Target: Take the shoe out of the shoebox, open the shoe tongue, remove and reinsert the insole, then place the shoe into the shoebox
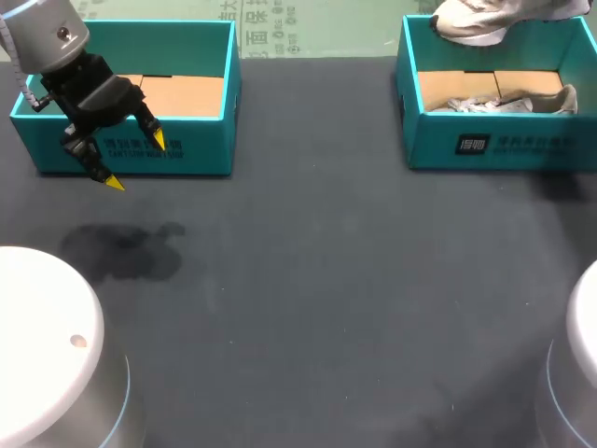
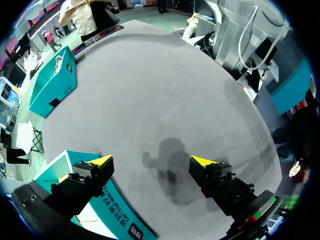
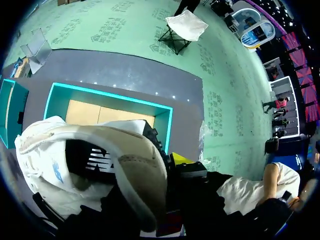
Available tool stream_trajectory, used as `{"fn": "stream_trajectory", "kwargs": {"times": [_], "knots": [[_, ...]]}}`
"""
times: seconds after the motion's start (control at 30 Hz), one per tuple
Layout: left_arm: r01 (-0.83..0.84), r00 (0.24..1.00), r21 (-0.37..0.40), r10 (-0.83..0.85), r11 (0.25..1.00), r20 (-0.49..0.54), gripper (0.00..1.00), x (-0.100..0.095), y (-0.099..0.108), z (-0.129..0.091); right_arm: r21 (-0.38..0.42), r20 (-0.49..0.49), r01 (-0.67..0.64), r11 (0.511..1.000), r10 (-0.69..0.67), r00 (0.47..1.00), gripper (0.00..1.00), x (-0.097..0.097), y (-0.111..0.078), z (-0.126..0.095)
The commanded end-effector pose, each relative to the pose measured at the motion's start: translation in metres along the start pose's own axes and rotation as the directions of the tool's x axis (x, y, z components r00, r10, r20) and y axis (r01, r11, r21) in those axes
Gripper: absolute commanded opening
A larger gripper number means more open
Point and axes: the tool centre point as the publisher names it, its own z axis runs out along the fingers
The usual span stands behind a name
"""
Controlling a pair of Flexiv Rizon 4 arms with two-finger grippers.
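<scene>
A cream-white shoe [image 1: 476,23] hangs above the back of the right teal shoebox [image 1: 504,140], partly cut off in the head view. In the right wrist view my right gripper [image 3: 167,162] is shut on the shoe [image 3: 100,155] at its collar. One yellow tip shows beside the shoe and the other finger is hidden behind it. The open shoebox [image 3: 107,97] lies under the shoe. My left gripper [image 1: 136,161] stands open and empty over the front wall of the left teal box [image 1: 201,154], its fingers wide apart [image 2: 152,161].
A second white shoe [image 1: 494,105] lies in the right shoebox on its cardboard floor. The left box holds only cardboard. Dark table cloth [image 1: 317,280] spreads in front of both boxes. White arm bases [image 1: 47,345] stand at the near corners.
</scene>
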Motion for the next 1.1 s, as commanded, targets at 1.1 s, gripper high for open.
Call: {"fn": "stream_trajectory", "kwargs": {"times": [1.1], "knots": [[0.000, 1.000, -0.003, 0.000, 1.000, 0.000, 1.00, 0.001, 0.000, 0.000, -0.057, 0.002, -0.293, 0.955, 0.293, 0.956, 0.00, 0.017, -0.022, 0.069]]}}
